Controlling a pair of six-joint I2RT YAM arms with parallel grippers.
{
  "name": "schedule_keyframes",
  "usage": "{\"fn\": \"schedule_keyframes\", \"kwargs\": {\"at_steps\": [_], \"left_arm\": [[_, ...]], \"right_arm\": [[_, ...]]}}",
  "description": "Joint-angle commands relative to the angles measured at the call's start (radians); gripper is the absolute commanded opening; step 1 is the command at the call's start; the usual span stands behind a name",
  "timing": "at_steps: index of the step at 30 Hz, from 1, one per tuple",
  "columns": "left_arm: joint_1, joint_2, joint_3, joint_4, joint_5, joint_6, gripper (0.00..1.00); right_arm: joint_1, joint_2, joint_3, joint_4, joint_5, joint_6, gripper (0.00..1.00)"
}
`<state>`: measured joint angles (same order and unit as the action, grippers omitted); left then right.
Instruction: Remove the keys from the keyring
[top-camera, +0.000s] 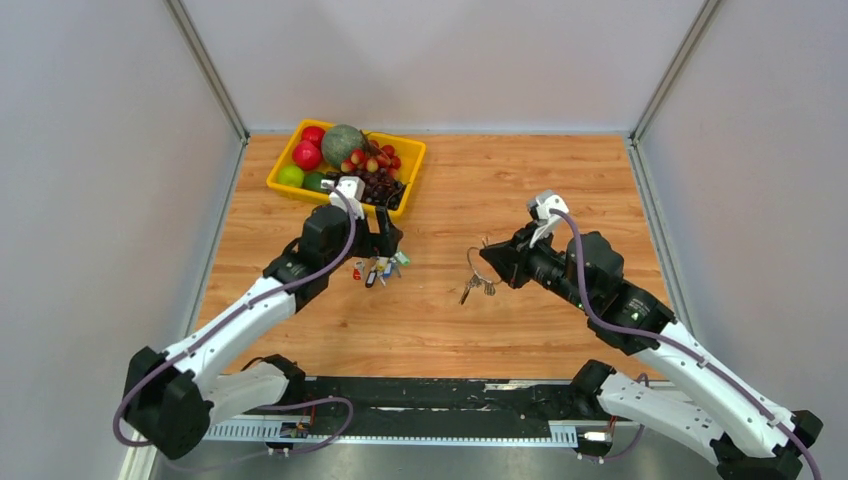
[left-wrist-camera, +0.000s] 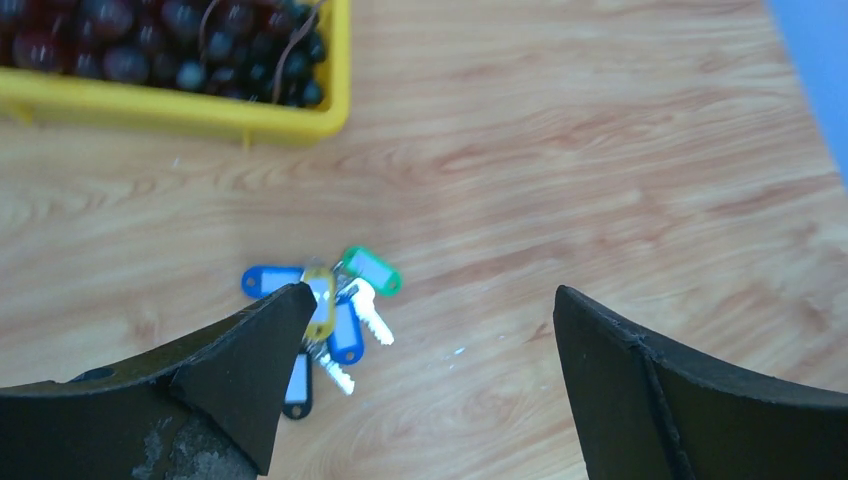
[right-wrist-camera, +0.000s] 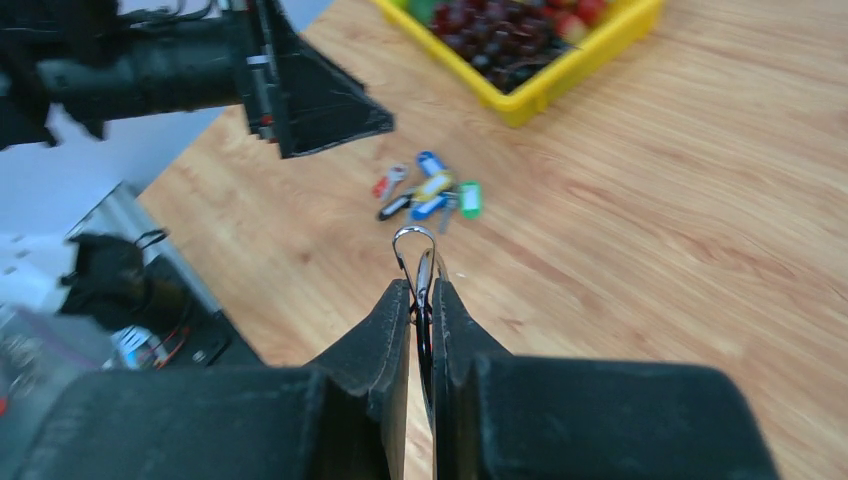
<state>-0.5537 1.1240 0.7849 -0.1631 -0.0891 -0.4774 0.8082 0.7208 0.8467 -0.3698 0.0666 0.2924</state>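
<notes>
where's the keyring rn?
Top view: the keyring sits right of table centre, pinched in the right gripper. The loose tagged keys lie on the wood to its left, below the yellow fruit tray.

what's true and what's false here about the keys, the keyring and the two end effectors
The right end effector is shut on the keyring. True.
The left end effector grips a key. False: it is open, above the loose tagged keys.
Some silver keys hang from the keyring. True.
The yellow fruit tray is nearer the right end effector. False: it is nearer the left one.
</notes>
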Motion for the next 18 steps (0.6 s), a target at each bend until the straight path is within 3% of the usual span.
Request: {"fn": "schedule_keyframes", "kwargs": {"at_steps": [1,7,11,13,18], "left_arm": [[0.001,-0.113,-0.138,0.338,0.159,0.111,1.00],[0.001,-0.185,-0.403,0.887,0.458,0.138,1.00],[-0.012,-0.174,-0.422,0.990,0.608,0.164,0.96],[-0.069,-0.174,-0.427,1.042,0.659,0.216,0.96],[-0.130,-0.193,-0.440,1.097,0.694,0.283,0.98]], "right_arm": [[-0.003,0.038,0.136,0.029,-0.312,-0.087,0.00],[-0.002,0.114,0.265,0.029,-0.433,-0.068,0.00],[-0.002,0.153,0.326,0.034,-0.455,-0.054,0.00],[-0.002,0.184,0.364,0.040,-0.472,-0.045,0.00],[-0.003,0.218,0.395,0.054,-0.498,-0.021,0.00]]}}
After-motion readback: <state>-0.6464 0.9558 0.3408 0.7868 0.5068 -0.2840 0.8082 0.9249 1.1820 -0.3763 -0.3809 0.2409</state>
